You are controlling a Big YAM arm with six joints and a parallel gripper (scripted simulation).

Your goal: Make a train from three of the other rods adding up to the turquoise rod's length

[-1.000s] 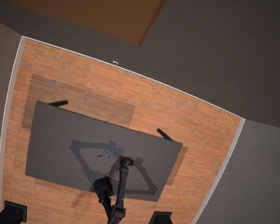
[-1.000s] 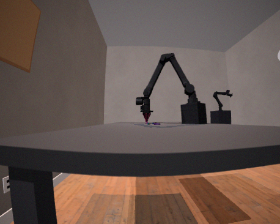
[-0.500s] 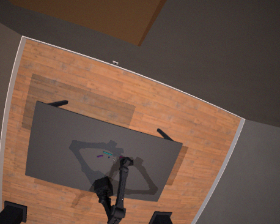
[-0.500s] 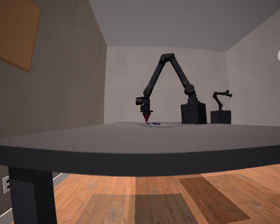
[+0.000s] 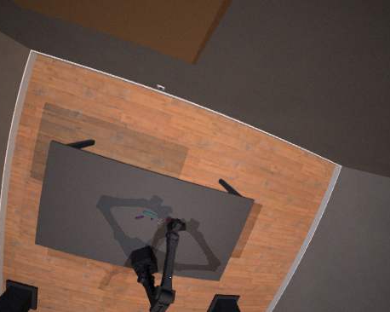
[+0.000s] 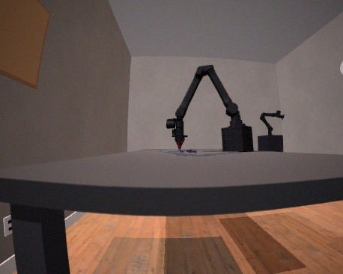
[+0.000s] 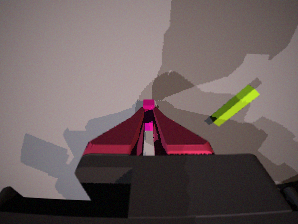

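My gripper point(image 7: 148, 112) point(image 6: 180, 147) point(image 5: 171, 220) is shut on a short magenta rod point(image 7: 148, 104), which sticks out past the fingertips just above the dark table point(image 5: 72, 187) point(image 6: 146, 176). A lime rod point(image 7: 234, 105) lies flat at a slant to the right of the fingers in the wrist view. In the overhead view a turquoise rod point(image 5: 149, 212), a purple rod point(image 5: 138, 217), a tiny blue rod point(image 5: 151, 219) and a small grey rod point(image 5: 159, 222) lie to the left of the gripper. Purple and turquoise rods point(image 6: 191, 151) show faintly by the gripper in the low view.
The arm's base point(image 6: 237, 138) stands at the table's near edge in the overhead view point(image 5: 144, 260). A second small arm on a box point(image 6: 270, 139) stands beyond the table. The rods sit in a small cluster mid-table.
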